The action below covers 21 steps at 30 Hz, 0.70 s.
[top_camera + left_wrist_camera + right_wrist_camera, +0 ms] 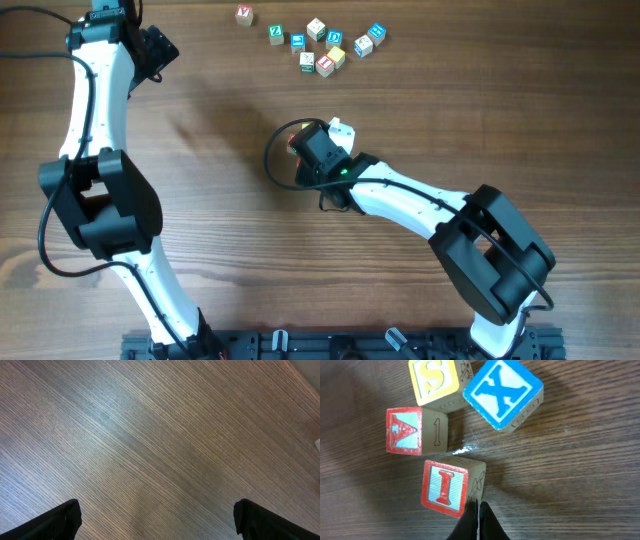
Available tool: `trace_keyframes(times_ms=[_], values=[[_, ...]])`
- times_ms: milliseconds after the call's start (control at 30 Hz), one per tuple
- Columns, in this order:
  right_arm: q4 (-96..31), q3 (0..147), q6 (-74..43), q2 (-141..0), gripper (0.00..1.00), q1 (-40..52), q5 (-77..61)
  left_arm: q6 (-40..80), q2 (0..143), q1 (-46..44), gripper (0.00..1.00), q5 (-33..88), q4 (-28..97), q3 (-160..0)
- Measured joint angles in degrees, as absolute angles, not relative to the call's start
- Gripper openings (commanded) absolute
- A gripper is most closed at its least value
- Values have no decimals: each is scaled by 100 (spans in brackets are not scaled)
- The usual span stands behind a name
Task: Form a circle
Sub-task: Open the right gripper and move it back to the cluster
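Black, pinched shut on nothing, right gripper (477, 521) just beside red I cube (445, 487) of the circle (438, 433) near the desk's (200, 200) middle. Likely a nudging step: next, ease I inward toward red A (404, 430) and blue X (501, 391). Left gripper (156, 509) gaping over bare wood, far-left corner

The left arm (100, 190) stretches far forward along the left side, elbow bent low. The left gripper (157, 522) faces down with its 2 fingers (55, 522) spread wide apart. The right arm (420, 205) reaches in toward the middle, wrist tipped downward. The right gripper (477, 522) is low, its 2 fingers pressed together tip to tip.
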<state>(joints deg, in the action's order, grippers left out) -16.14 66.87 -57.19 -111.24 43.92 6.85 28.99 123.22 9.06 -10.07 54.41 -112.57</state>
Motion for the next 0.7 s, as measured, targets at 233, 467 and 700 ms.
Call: trace_keyframes(times_ms=[233, 467, 700], values=[[-1728, 6687, -5629, -11124, 4, 4399, 270, 2899, 12322, 906, 100, -1007, 5439, -11257], [-2414, 7623, -4534, -11006, 4, 4021, 82, 2899, 12322, 906, 100, -1004, 5439, -11257], [-2569, 8923, -3603, -10547, 4, 3055, -252, 2899, 12322, 906, 100, -1007, 5439, -11257]])
